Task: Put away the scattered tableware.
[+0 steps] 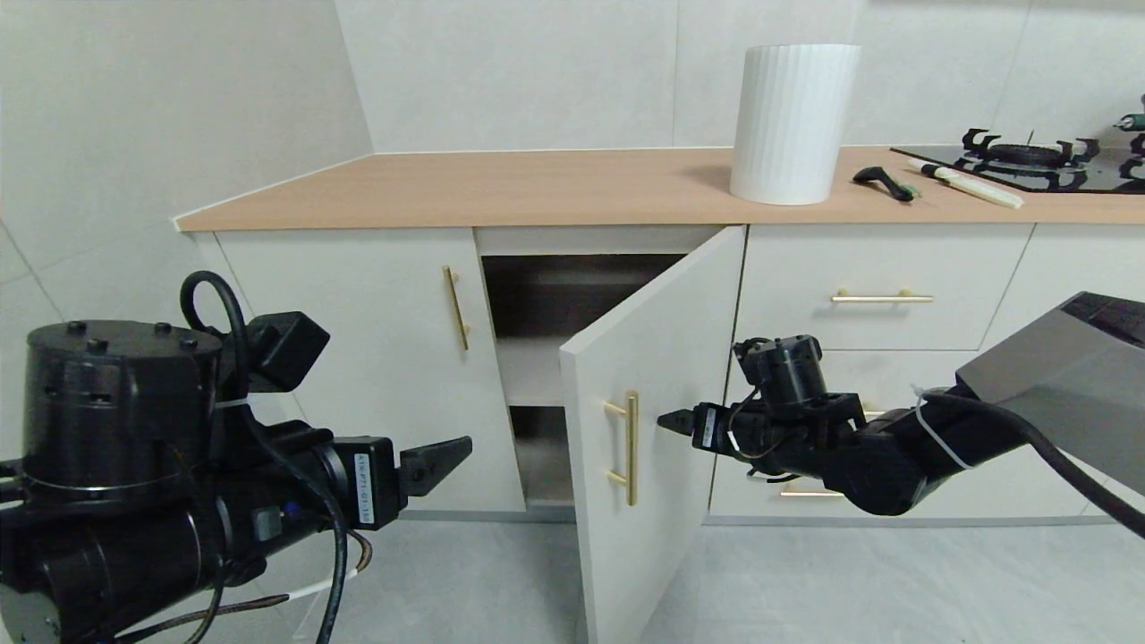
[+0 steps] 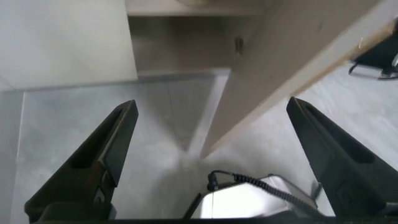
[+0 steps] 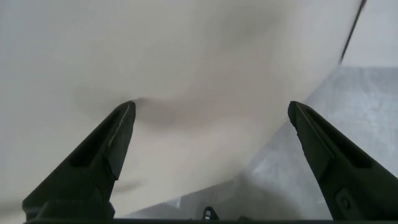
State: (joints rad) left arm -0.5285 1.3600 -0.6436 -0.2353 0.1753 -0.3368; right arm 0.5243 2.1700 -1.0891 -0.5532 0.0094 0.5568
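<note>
– So, where is the tableware on your feed?

– Up on the worktop [image 1: 501,188], far to the right in my head camera. I see a small black tool [image 1: 881,182] and a long cream utensil [image 1: 966,183] lying side by side, close but apart. They sit between the white ribbed canister [image 1: 792,121] and the hob [image 1: 1029,161]. The cream utensil's far end lies at the hob's edge; I can't tell whether it touches.

– And the arms?

– Both are low, below worktop height and well apart from those things. My right gripper [image 1: 666,420] is released. In its wrist camera the fingers are spread wide, with the pale face of the cabinet door [image 1: 662,340] between them. It points at that door just beside the brass handle [image 1: 631,447]. I can't tell whether a fingertip touches the panel.

– Is the door open?

– Yes, it is swung out towards me. Behind it I see a dark cupboard with a shelf [image 1: 532,371].

– Left side?

– My left gripper [image 1: 443,461] is released too, fingers wide apart. It hangs in front of the closed door [image 1: 358,358] to the left of the opening, pointing towards the open cabinet. Its wrist camera looks down on the grey floor [image 2: 155,124] and the lower edge of the open door.
</note>
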